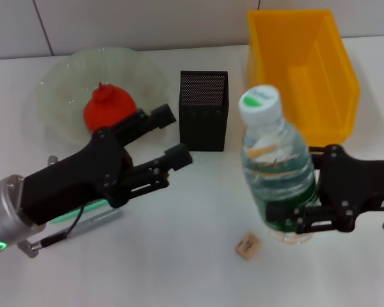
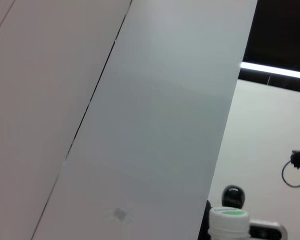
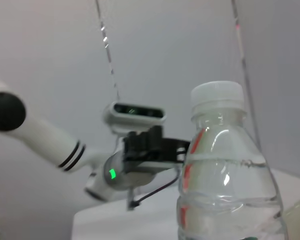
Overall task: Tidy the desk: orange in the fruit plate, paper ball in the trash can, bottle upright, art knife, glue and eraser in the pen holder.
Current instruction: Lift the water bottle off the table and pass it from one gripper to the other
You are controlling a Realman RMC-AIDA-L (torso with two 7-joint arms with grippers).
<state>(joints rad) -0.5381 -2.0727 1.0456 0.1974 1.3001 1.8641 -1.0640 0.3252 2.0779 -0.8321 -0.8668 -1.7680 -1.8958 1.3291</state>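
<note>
White desk (image 1: 192, 281), tiled wall behind. Right gripper (image 1: 293, 217) at lower right, clamped on the upright bottle (image 1: 275, 166); its base is visible. Left gripper (image 1: 173, 137), jaws apart, centre-left, partly covering the orange (image 1: 105, 107) in the fruit plate (image 1: 57, 83). Eraser (image 1: 248, 245) bottom centre.

Items counted, 1 ea.: orange (image 1: 109, 109), fruit plate (image 1: 61, 80), pen holder (image 1: 204, 119), trash can (image 1: 301, 70), bottle (image 1: 276, 166), eraser (image 1: 248, 245); 2 grippers.

Art knife (image 1: 93, 220) mostly hidden under left arm; bottle (image 1: 276, 167) base visible.
</note>
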